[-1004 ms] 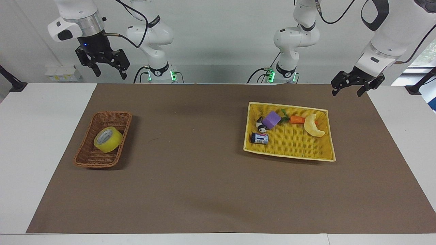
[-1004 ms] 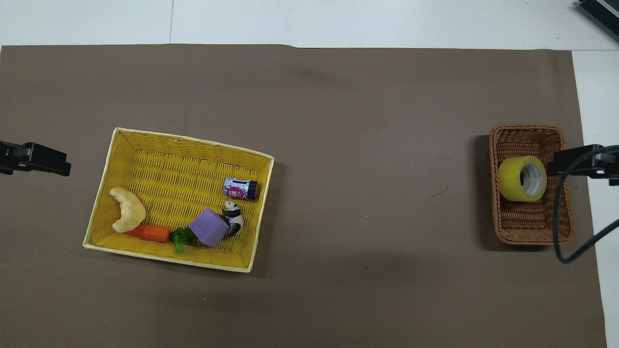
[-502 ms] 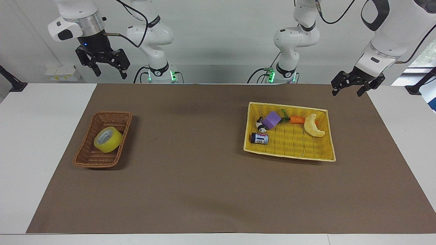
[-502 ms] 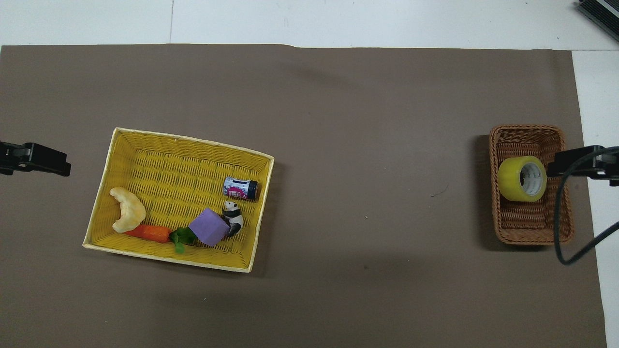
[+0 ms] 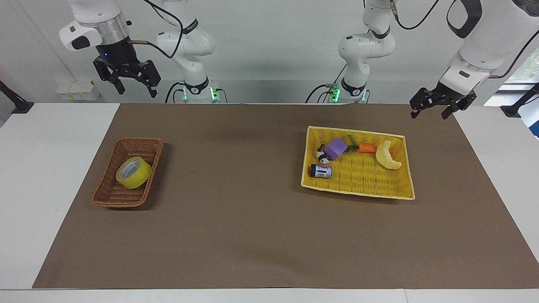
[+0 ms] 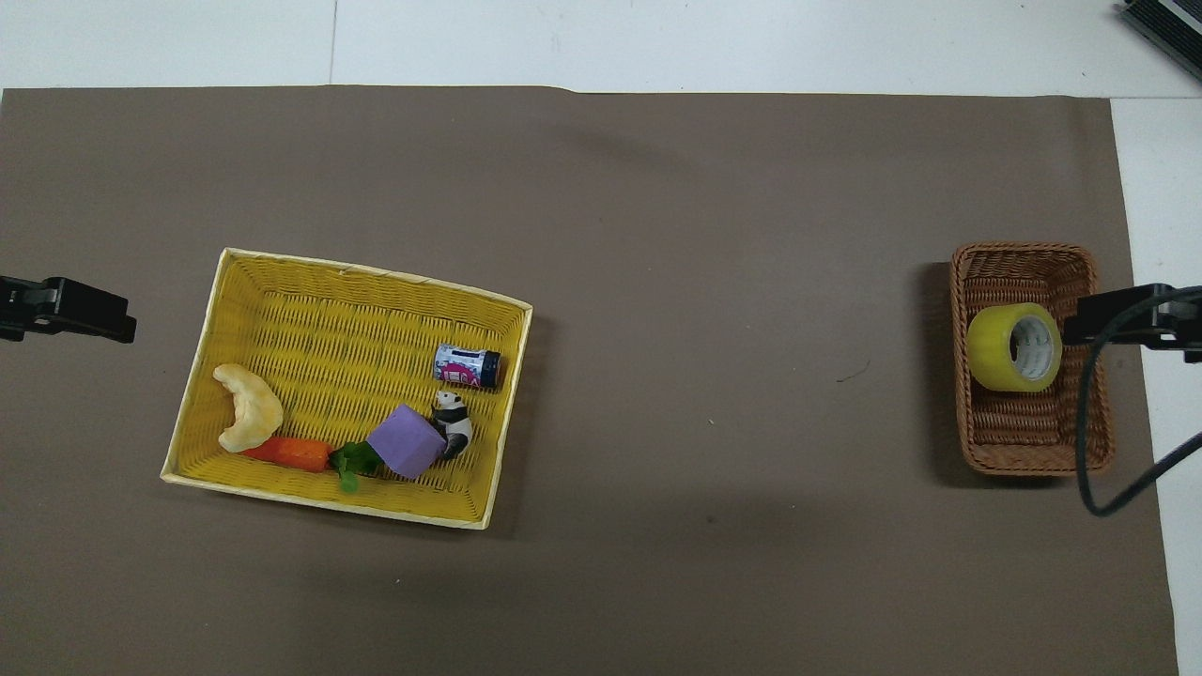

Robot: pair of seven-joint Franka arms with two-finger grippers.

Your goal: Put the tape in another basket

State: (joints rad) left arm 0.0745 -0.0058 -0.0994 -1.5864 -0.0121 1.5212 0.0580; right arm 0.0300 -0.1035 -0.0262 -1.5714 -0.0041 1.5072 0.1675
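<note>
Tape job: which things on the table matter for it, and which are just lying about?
Job:
tape, in the wicker basket
yellow basket
right gripper, open
left gripper, open

Lying about, in the yellow basket:
carrot
crescent toy
purple block
panda
can

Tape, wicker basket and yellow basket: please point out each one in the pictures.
tape [image 5: 134,172], facing view, on its yellow outer band
wicker basket [image 5: 110,195], facing view, on its woven floor
yellow basket [image 6: 329,310], overhead view, on its bare floor
</note>
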